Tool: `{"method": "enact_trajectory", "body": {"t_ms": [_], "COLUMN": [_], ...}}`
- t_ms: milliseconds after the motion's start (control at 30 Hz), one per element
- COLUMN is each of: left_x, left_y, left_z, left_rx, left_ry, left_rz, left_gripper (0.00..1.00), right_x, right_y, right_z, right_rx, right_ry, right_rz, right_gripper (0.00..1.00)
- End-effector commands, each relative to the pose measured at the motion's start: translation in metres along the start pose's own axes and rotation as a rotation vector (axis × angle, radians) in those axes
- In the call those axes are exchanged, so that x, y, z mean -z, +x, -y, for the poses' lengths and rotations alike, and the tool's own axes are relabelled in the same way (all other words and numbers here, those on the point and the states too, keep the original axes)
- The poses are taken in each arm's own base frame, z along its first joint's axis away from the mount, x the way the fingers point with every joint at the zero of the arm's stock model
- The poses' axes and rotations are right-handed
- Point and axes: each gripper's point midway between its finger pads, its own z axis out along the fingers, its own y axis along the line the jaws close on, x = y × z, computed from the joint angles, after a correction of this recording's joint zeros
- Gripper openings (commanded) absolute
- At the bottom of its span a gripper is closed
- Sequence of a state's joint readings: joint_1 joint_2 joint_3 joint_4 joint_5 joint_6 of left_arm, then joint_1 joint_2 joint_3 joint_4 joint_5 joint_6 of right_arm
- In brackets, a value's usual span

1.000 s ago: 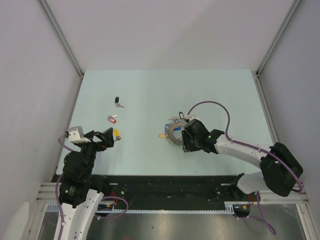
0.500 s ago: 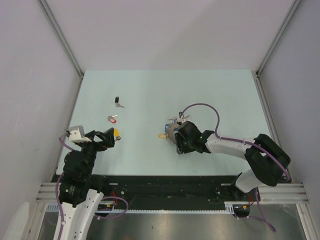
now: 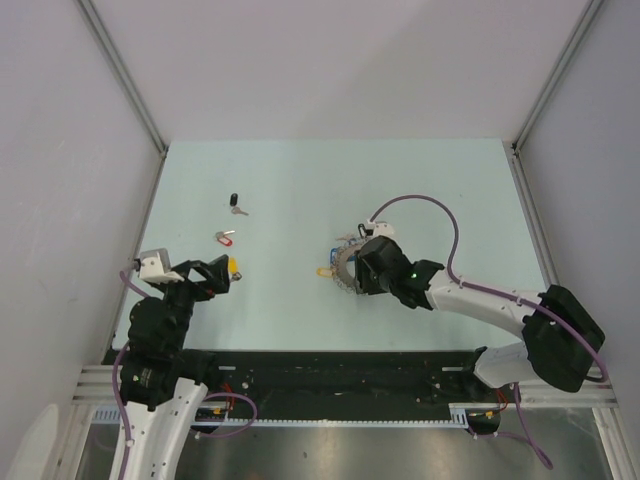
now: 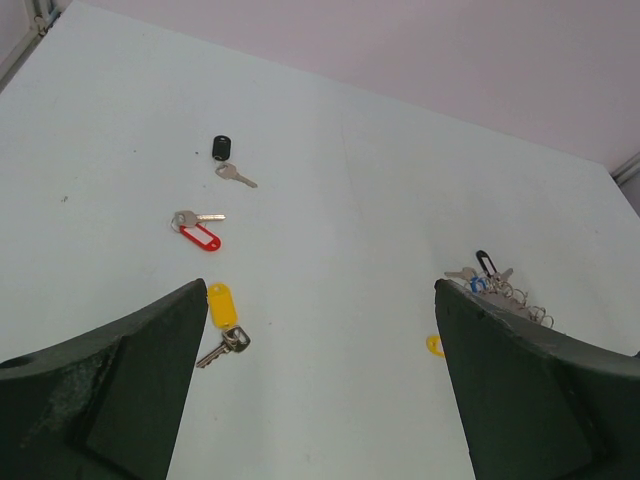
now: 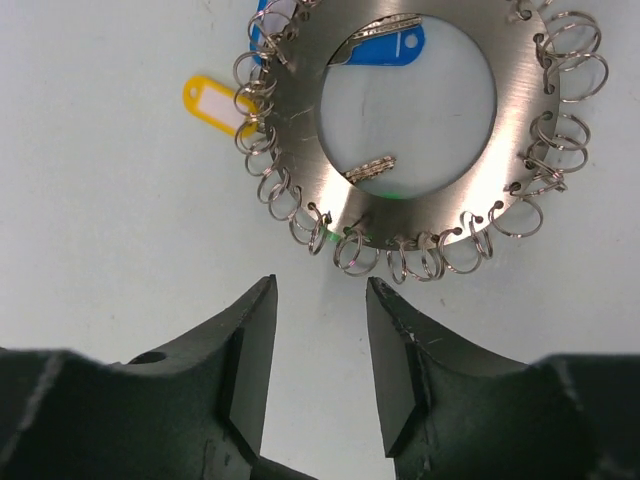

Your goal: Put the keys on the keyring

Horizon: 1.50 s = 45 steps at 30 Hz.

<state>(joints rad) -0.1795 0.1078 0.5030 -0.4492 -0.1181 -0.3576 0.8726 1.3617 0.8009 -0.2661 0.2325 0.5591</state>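
Observation:
The black-headed key (image 3: 235, 202), the red-tagged key (image 3: 224, 237) and the yellow-tagged key (image 3: 234, 267) lie apart on the left of the table. All three show in the left wrist view: black (image 4: 221, 148), red (image 4: 199, 235), yellow (image 4: 222, 306). My left gripper (image 3: 214, 274) is open and empty, just left of the yellow key. The keyring (image 5: 312, 192) is a flat silver ring fringed with small split rings; it lies mid-table (image 3: 343, 264). My right gripper (image 5: 321, 284) is open and empty, its tips just short of the ring's near edge.
A yellow tag (image 5: 215, 103) and a blue tag (image 5: 392, 45) hang on the keyring, with a small key inside its hole. White walls and metal posts enclose the pale green table (image 3: 420, 190).
My right wrist moved left over the keyring's edge, then shifted slightly up and back while its arm swung. The keyring, the loose keys and my left gripper stayed put.

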Motion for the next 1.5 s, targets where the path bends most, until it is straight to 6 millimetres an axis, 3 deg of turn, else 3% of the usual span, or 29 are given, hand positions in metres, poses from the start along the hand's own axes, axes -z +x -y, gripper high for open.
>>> {"method": "enact_trajectory", "body": {"t_ms": [0, 367, 700, 1467], "left_x": [-0.002, -0.002, -0.003, -0.004], "left_y": [-0.003, -0.003, -0.002, -0.001], "left_z": [0.005, 0.006, 0.006, 0.007], "left_rx": [-0.002, -0.003, -0.004, -0.006], "left_ry": [0.026, 0.036, 0.037, 0.041], "left_rz": [0.012, 0.014, 0.011, 0.005], "left_gripper": [1.00, 1.00, 1.00, 1.00], "right_x": [-0.008, -0.031, -0.045, -0.049], "right_y": [-0.008, 0.008, 0.018, 0.018], "right_z": [0.004, 0.016, 0.012, 0.024], "right_rx": [-0.124, -0.218, -0.210, -0.182], "right_ry": [0.028, 0.055, 0.032, 0.056], "right_rz": [0.045, 0.018, -0.024, -0.029], "right_gripper": [0.43, 0.35, 0.26, 0.06]}}
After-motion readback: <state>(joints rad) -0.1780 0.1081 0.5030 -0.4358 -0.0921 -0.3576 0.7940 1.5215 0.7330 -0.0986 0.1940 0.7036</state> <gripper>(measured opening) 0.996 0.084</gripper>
